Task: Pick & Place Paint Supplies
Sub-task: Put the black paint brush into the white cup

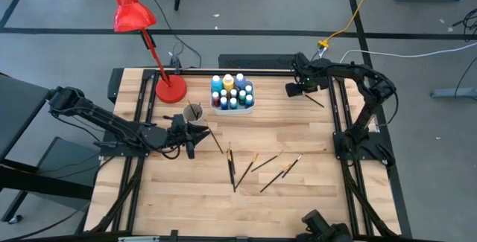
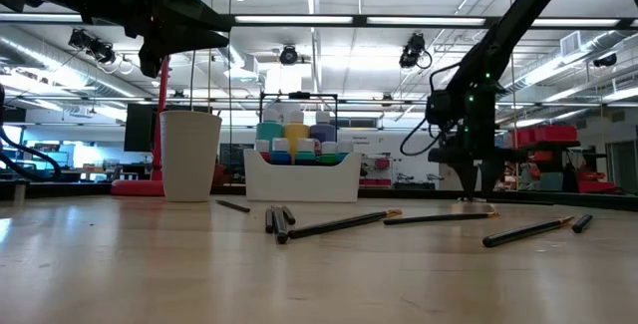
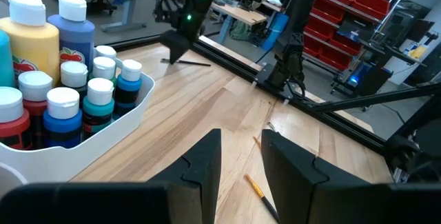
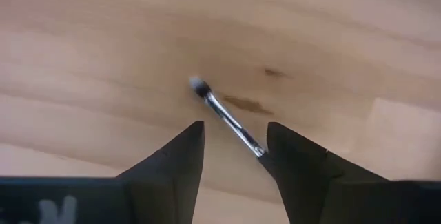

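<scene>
Several paint bottles (image 1: 229, 91) stand in a white tray (image 2: 299, 176) at the table's far middle. Several paintbrushes (image 1: 257, 169) lie loose on the wood nearer the front. One more brush (image 4: 224, 112) lies at the far right, under my right gripper (image 4: 234, 148). That gripper points down, open, with a finger on each side of this brush. My left gripper (image 3: 241, 162) hovers open and empty beside a white cup (image 1: 194, 112), above a brush (image 1: 216, 139). My right gripper comes down from above with its fingers across the brush's metal ferrule (image 4: 241, 133), behind the bristle tip (image 4: 198, 84). The brush lies flat on the table. The handle runs under one finger (image 4: 296, 162); whether that finger touches it I cannot tell.
A red desk lamp (image 1: 134, 15) stands with its base (image 1: 171, 89) at the far left, next to the cup. Black frame rails (image 1: 339, 115) run along the table's sides. Bare wood lies between the tray and the right gripper.
</scene>
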Available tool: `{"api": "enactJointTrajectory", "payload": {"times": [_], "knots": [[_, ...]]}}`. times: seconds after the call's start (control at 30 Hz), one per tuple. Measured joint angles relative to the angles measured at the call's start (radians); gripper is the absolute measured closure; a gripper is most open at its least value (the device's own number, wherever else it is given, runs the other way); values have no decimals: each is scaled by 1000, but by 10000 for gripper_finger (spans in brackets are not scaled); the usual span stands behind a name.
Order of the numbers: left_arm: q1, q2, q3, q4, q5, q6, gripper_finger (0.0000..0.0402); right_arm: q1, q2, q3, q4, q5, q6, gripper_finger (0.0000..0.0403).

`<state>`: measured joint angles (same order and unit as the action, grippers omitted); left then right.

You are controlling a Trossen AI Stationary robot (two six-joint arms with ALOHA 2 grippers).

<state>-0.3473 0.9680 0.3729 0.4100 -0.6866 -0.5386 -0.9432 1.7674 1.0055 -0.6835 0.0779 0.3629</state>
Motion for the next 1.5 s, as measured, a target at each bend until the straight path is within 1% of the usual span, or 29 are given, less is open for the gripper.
{"api": "enactJointTrajectory", "payload": {"times": [0.07, 0.13, 0.23, 0.27, 0.4, 0.47, 0.57, 0.73, 0.8, 0.93, 1.03, 1.33, 1.4, 1.5], "knots": [[0, 0, 0, 0, 0, 0, 287, 15, 19, 17, -20, 19, -3, 241], [0, 0, 0, 0, 0, 0, 287, 21, 41, 35, -35, 15, -17, 246], [0, 0, 0, 0, 0, 0, 287, 19, 49, 40, -37, -48, -91, 252], [0, 0, 0, 0, 0, 0, 287, 22, 50, 40, -38, -54, -116, 254], [0, 0, 0, 0, 0, 0, 287, 37, 52, 39, -48, -47, -223, 265], [0, 0, 0, 0, 0, 0, 287, 44, 52, 39, -52, -40, -250, 274], [0, 0, 0, 0, 0, 0, 287, 51, 52, 38, -53, -26, -265, 300], [0, 0, 0, 0, 0, 0, 287, 52, 52, 36, -42, -21, -277, 374], [0, 0, 0, 0, 0, 0, 287, 54, 52, 35, -29, -26, -296, 391], [0, 0, 0, 0, 0, 0, 287, 67, 51, 34, -17, -13, -332, 387], [0, 0, 0, 0, 0, 0, 287, 75, 36, 33, -21, -6, -364, 395], [0, 0, 0, 0, 0, 0, 287, 107, -97, 30, -40, -86, -372, 403], [0, 0, 0, 0, 0, 0, 287, 115, -110, 31, -45, -69, -377, 403], [0, 0, 0, 0, 0, 0, 287, 121, -109, 31, -21, -9, -408, 402]]}}
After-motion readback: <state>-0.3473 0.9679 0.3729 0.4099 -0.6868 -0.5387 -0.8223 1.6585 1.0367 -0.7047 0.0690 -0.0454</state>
